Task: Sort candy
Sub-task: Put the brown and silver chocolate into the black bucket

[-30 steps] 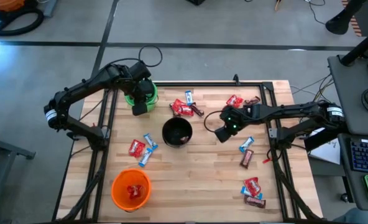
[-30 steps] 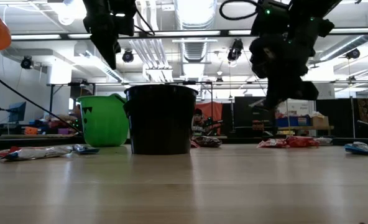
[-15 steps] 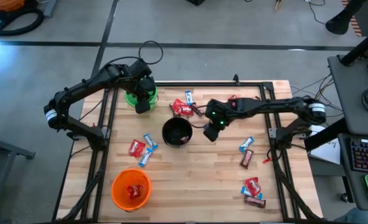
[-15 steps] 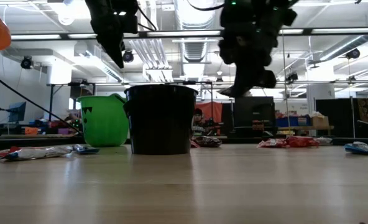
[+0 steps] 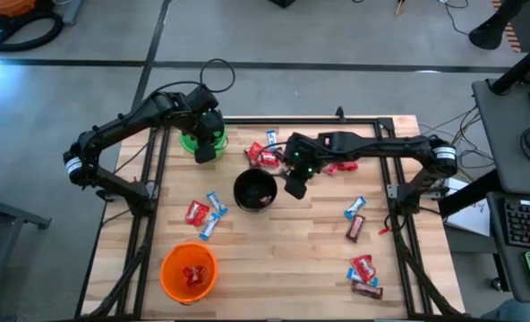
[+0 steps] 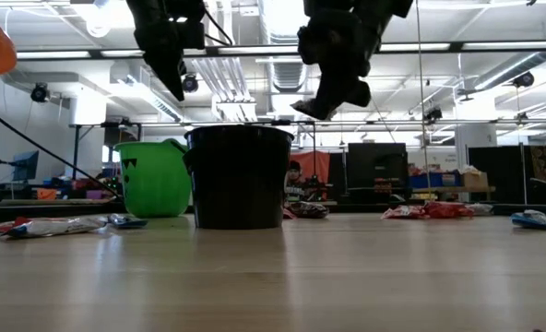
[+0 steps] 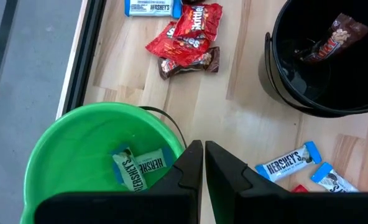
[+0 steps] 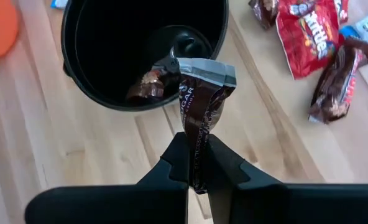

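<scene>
Right gripper (image 5: 294, 186) hangs just beside the black cup (image 5: 255, 190) in the high view, clenched on a brown bar that is too small to make out from up here. Left gripper (image 5: 206, 148) sits over the green cup (image 5: 213, 131) at the table's far left corner, fingers pressed together with nothing in them. Loose candy lies all round: a red and blue cluster (image 5: 266, 154) behind the black cup, blue and red pieces (image 5: 204, 213) to its left, more near the right edge (image 5: 355, 217) and a small heap (image 5: 363, 275) at the near right corner. An orange cup (image 5: 190, 271) with red candy inside stands at the near left.

From the low view, the right gripper (image 6: 321, 103) hangs above and a little right of the black cup's (image 6: 239, 177) rim, with the bar's end poking out below it. The green cup (image 6: 153, 178) stands just left of the black one, and the left arm's fingers (image 6: 173, 83) point down above it. Wrappers lie flat on the wood at both sides.

Through the left wrist view, the shut fingers (image 7: 204, 163) hover at the green cup's (image 7: 59, 143) rim; two blue-and-white bars (image 7: 140, 167) lie inside.

Through the right wrist view, the brown bar (image 8: 201, 106) stands pinched between the fingers (image 8: 197, 163), its silver end toward the black cup (image 8: 87, 81), which already holds a brown candy (image 8: 150, 84). Red and brown pieces (image 8: 314, 43) lie just beyond the cup.
</scene>
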